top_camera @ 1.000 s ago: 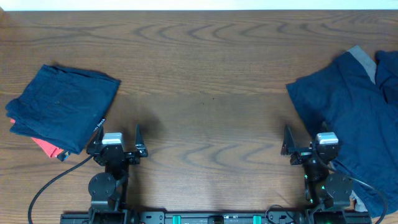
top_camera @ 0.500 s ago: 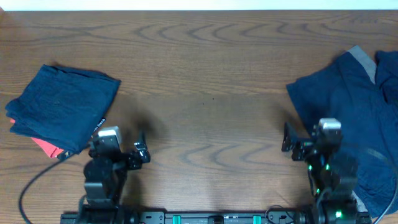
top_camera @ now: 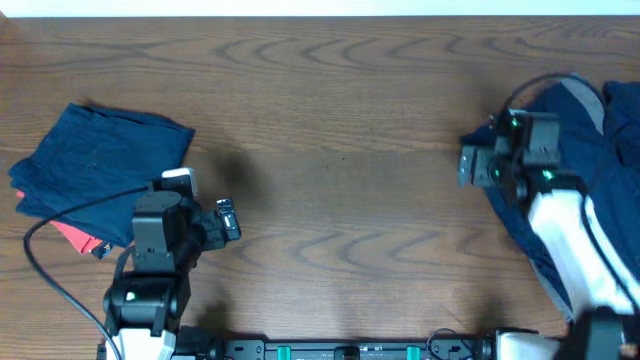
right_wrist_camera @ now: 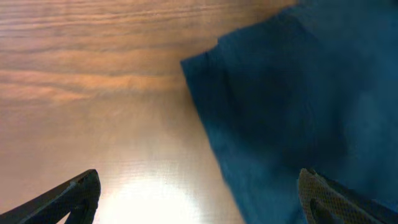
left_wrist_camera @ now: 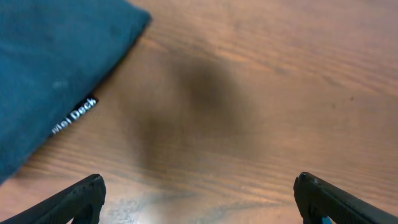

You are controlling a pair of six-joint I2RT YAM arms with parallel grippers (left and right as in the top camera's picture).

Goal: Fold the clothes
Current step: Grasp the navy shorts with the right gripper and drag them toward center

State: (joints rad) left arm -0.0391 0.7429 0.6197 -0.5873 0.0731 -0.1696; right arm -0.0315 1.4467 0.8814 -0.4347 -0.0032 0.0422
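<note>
A folded navy garment lies at the table's left; the left wrist view shows its edge and a white-lettered label. An unfolded, wrinkled navy garment is spread at the right edge, with a grey strip at its top. My left gripper is open and empty over bare wood just right of the folded garment. My right gripper is open and hovers over the left edge of the unfolded garment, one finger above cloth, one above wood.
A red-orange piece of cloth pokes out under the folded garment. The wooden table runs between the two garments. A black cable trails from the left arm across the folded garment. The arm bases stand along the front edge.
Both arms have moved. The right gripper moved far forward to the unfolded garment's left edge. The left gripper turned slightly toward the folded garment.
</note>
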